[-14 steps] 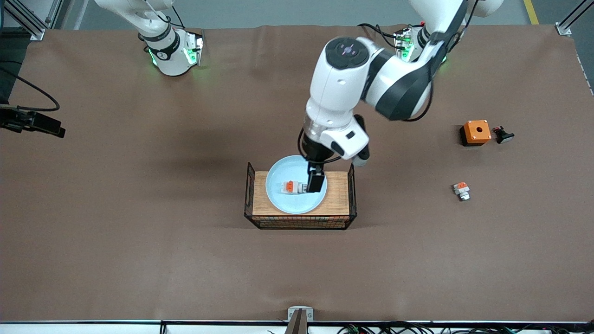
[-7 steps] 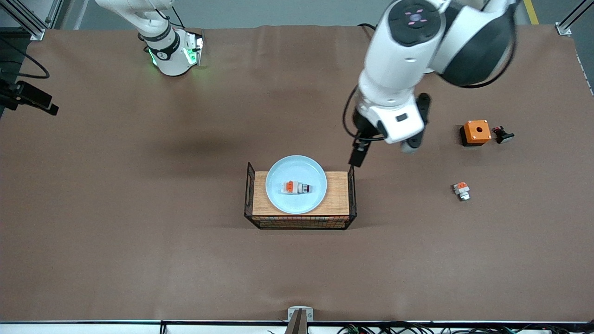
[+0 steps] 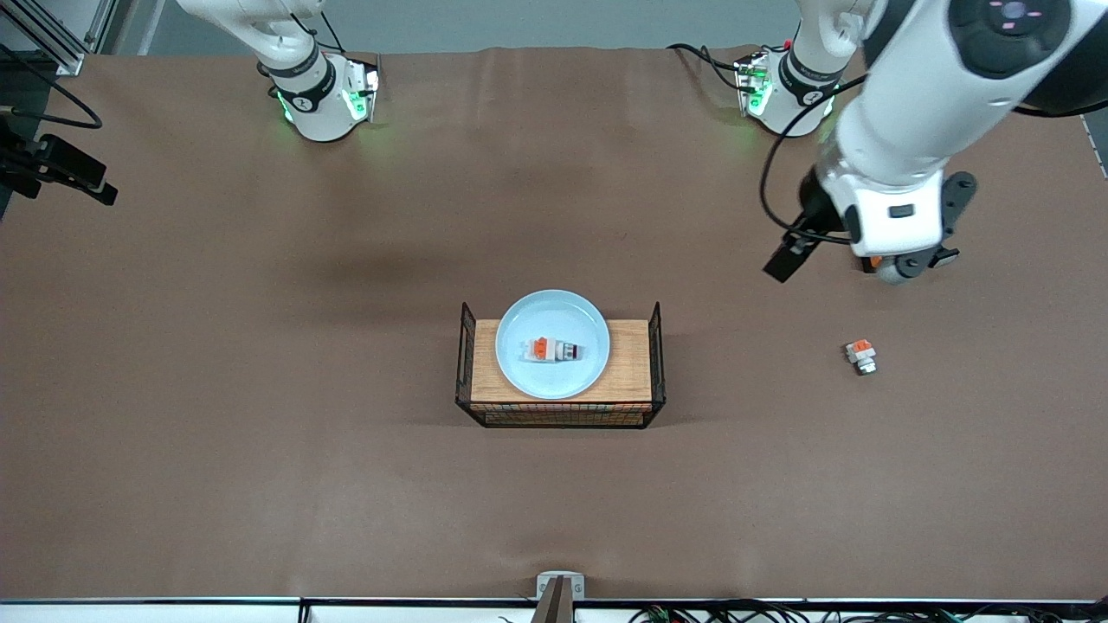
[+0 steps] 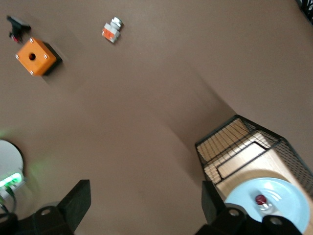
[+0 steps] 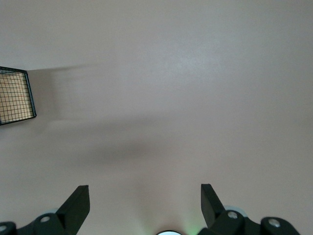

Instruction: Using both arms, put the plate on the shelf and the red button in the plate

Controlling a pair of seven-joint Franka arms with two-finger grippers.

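Pale blue plate (image 3: pixel 552 344) on wooden rack (image 3: pixel 561 365), red button (image 3: pixel 551 350) inside, both jaws apart, empty.

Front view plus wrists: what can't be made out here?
- Orange box: front view, almost all covered by the left arm's wrist; seen whole only in the left wrist view.
- Red button on the plate: front view, too small to show its cap.
- Right end effector: front view, cut off by the edge; only open fingertips show in the right wrist view.
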